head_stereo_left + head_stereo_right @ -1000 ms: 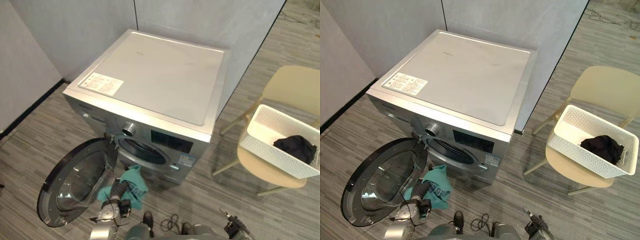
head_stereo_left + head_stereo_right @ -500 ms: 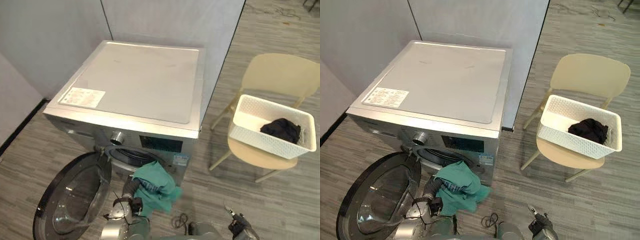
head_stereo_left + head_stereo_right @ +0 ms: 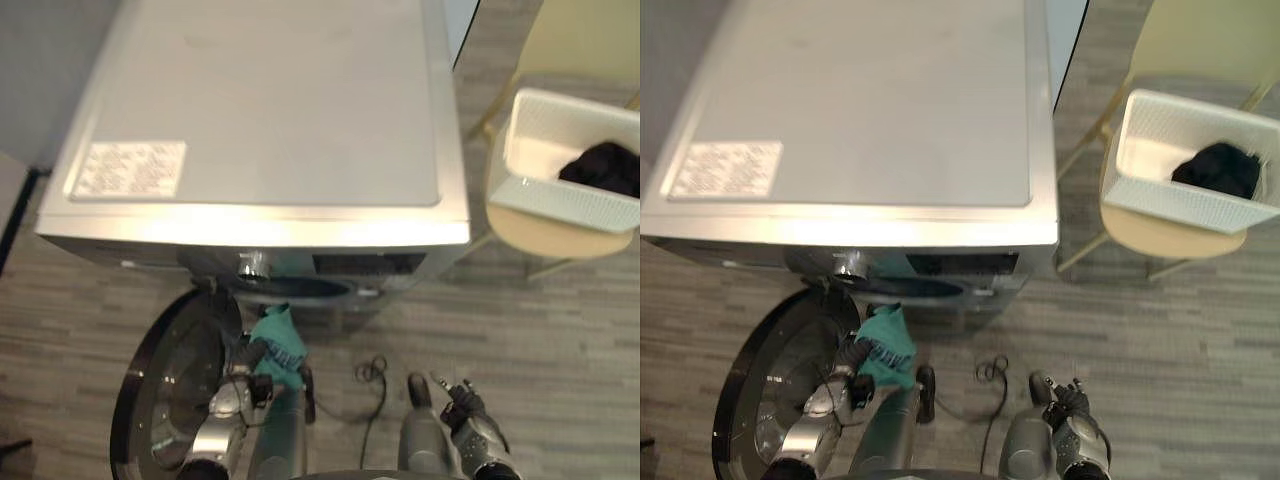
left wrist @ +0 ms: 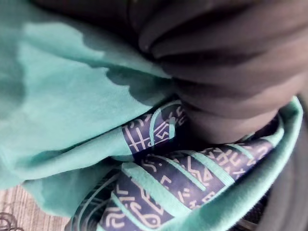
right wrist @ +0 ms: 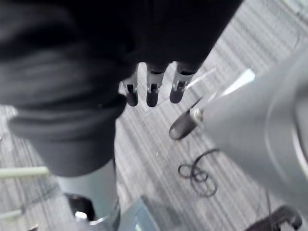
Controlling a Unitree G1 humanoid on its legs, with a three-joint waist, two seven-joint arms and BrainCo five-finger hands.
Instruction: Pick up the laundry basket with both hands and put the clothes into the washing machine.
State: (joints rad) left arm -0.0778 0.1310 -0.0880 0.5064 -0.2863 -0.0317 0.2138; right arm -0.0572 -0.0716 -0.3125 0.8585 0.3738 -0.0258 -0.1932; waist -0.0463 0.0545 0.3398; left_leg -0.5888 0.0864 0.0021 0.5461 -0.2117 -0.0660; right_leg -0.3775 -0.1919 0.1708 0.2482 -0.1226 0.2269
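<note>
A teal garment with a dark patterned band (image 3: 277,342) hangs at my left hand (image 3: 248,362), just below and in front of the drum opening (image 3: 300,290) of the silver washing machine (image 3: 270,110). In the left wrist view the teal cloth (image 4: 72,96) wraps around the hand's dark cover. The round door (image 3: 175,400) stands swung open to the left. The white laundry basket (image 3: 1170,205) sits on a beige chair (image 3: 560,232) at the right, with a black garment (image 3: 1220,168) inside it. My right hand (image 3: 462,405) hangs low at the right, open and holding nothing, its fingers (image 5: 152,91) straight above the floor.
The open door takes up the floor to the left of my left arm. A grey partition wall stands behind the machine. Striped grey floor lies between the machine's front and the chair legs (image 3: 1080,255).
The camera has moved forward and tipped down, so the machine's top now takes up the upper picture. The teal garment at my left hand is closer to the drum opening. Basket and chair stay put.
</note>
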